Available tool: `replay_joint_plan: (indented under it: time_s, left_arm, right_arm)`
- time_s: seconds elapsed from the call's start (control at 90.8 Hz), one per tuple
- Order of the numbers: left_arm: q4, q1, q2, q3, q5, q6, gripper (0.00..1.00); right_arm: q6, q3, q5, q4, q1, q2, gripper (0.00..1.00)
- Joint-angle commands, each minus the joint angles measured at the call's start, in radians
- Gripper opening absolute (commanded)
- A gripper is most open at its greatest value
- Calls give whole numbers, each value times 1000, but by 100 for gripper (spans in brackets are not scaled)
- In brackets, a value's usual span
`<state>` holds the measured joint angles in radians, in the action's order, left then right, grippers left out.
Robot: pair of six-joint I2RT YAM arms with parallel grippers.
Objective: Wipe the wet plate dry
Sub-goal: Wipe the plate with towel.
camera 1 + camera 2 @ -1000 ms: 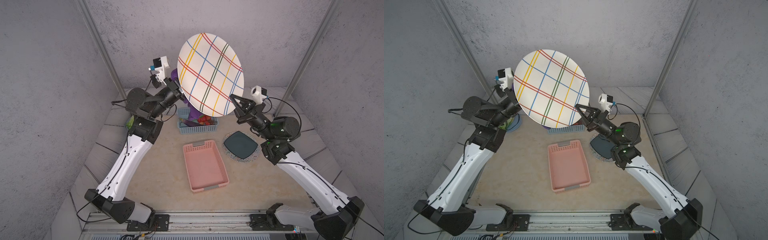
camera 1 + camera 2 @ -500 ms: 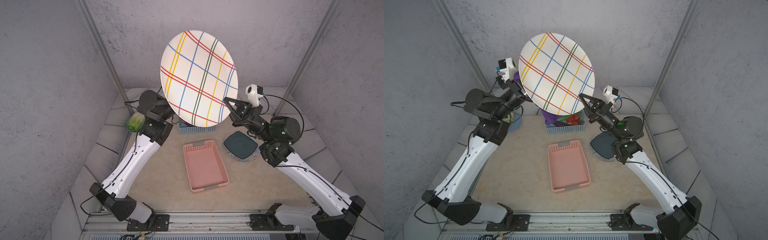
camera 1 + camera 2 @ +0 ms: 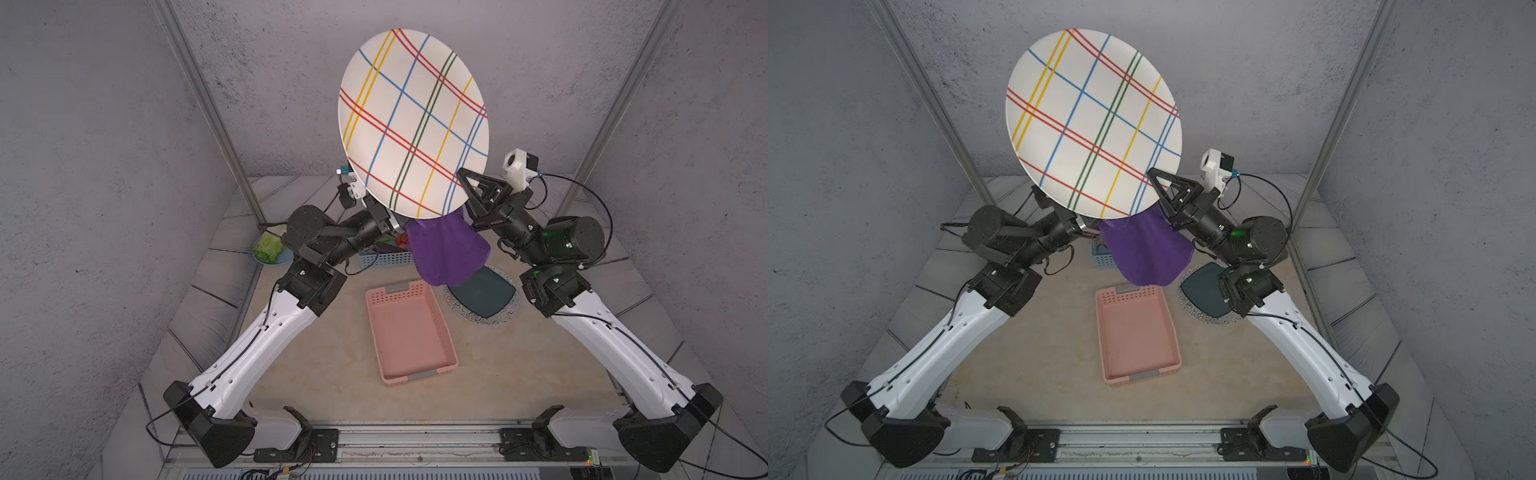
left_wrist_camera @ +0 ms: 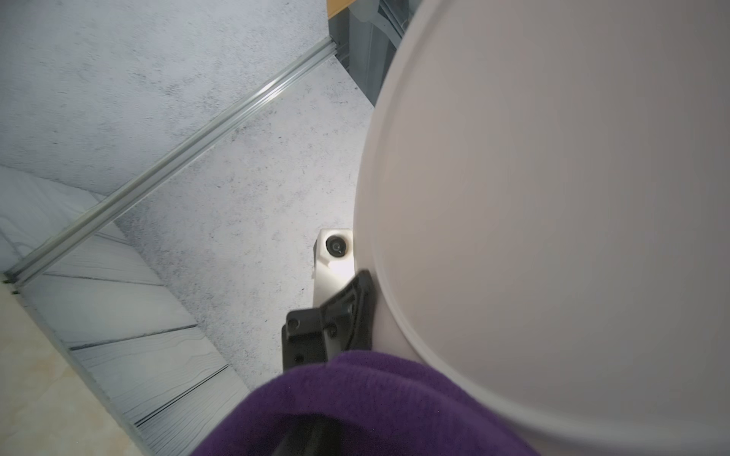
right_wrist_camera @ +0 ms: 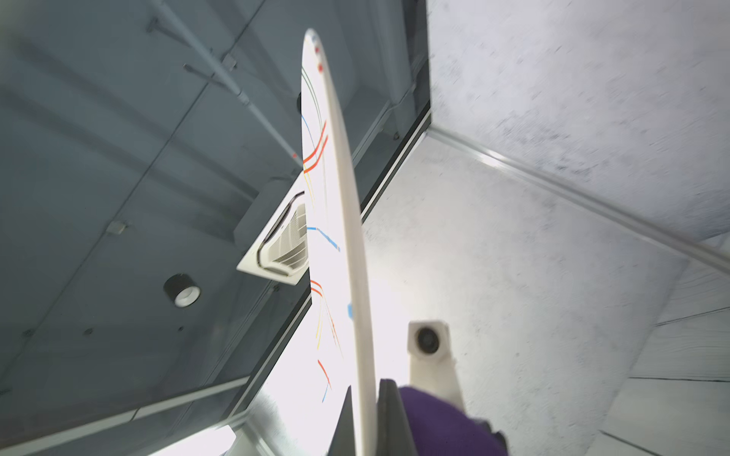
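Item: plate (image 3: 413, 120), upright at upper centre, lower rim clamped in right end effector (image 3: 463, 183); left end effector (image 3: 392, 224) closed on purple cloth (image 3: 446, 249) behind it; risk: wiping pressure may lever wet rim loose.

Smooth glossy plate (image 3: 411, 124), fuzzy matt cloth (image 3: 444, 253)

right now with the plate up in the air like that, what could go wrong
1. The right gripper pinches the striped plate by its lower rim alone, held high and tilted. A push from the purple cloth behind it could lever it loose.
2. If it slips, it would likely fall near the dark plate and the pink basket below.
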<state>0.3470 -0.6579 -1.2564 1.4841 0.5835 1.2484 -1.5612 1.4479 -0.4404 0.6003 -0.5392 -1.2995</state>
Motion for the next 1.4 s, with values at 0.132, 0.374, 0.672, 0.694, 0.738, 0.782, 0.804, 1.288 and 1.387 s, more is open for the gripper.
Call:
replay_joint_plan:
  time_s: [0.132, 0.374, 0.672, 0.694, 0.738, 0.782, 0.804, 1.288, 1.387]
  left_arm:
    - [-594, 6, 138, 191, -78, -536, 0]
    - [-882, 7, -5, 362, -163, -796, 0]
    - [-1003, 75, -115, 481, -402, -909, 0]
    - [-1009, 90, -120, 492, -401, -918, 0]
    - [-1035, 120, -131, 514, -399, -933, 0]
    - [-1055, 150, -138, 534, -395, -945, 0]
    - [-1059, 162, -140, 540, -390, -950, 0]
    - [-936, -39, -115, 393, -203, -915, 0]
    - [-940, 85, -82, 413, -213, -831, 0]
  right_arm:
    - [171, -59, 7, -261, 46, 92, 0]
    - [300, -89, -39, -394, 35, 141, 0]
    - [421, -116, -148, -463, -34, 209, 0]
    - [435, -128, -145, -480, -54, 221, 0]
    - [468, -153, -137, -510, -90, 246, 0]
    - [498, -177, -125, -548, -130, 268, 0]
    - [517, -185, -121, -565, -146, 277, 0]
    - [402, -57, 22, -417, -135, 215, 0]
    - [413, -98, 25, -444, -135, 243, 0]
